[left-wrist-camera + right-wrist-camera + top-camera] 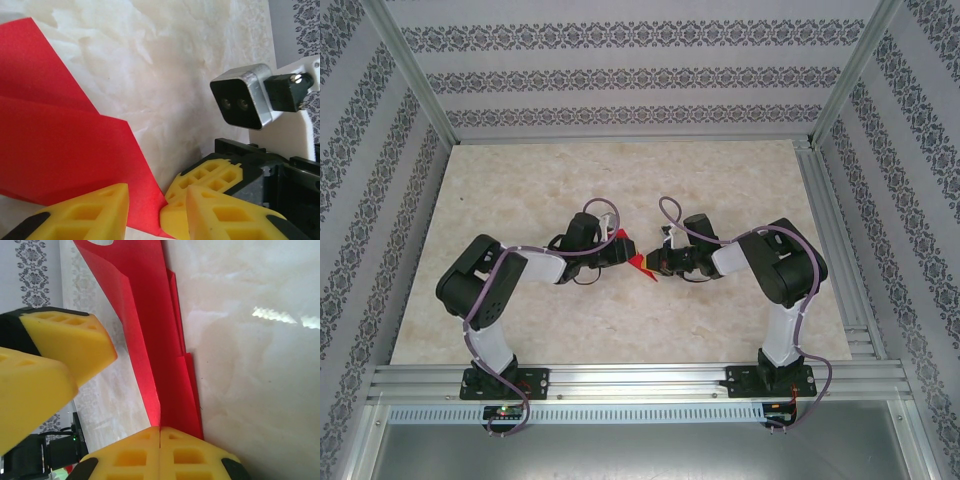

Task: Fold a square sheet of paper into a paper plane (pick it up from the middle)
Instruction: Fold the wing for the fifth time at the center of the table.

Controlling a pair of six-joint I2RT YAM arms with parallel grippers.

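We find the left gripper (617,246) at mid-table, released. In its wrist view its yellow fingers (85,212) stand apart, an edge of the red paper plane (65,145) runs into the gap between them, and we see neither finger pressed onto it. The creased paper plane sits between the two grippers over the middle of the marble-patterned tabletop (520,190); whether it touches that surface we cannot tell. The right gripper (160,432) is clenched on one end of the plane, its pads (195,457) meeting with the red sheet pinched in the seam between them.
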